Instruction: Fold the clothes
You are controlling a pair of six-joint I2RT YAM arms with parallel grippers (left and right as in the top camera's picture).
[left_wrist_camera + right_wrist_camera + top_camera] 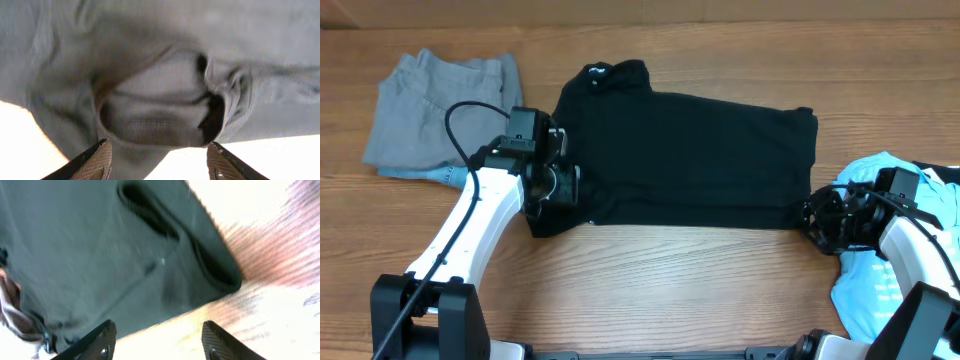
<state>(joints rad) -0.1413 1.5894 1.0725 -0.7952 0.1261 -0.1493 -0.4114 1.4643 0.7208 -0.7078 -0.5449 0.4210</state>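
A large black shirt lies folded into a wide band across the table's middle, with its collar at the top left. My left gripper is open at the shirt's left edge. Its wrist view shows the bunched fabric just beyond the open fingers. My right gripper is open at the shirt's lower right corner. Its wrist view shows that corner ahead of the fingers, over bare wood. A grey garment lies at the far left. A light-blue tee lies at the right under my right arm.
A strip of light-blue or denim cloth pokes out under the grey garment. A dark piece lies at the right edge by the tee. The wooden table shows in front of the shirt.
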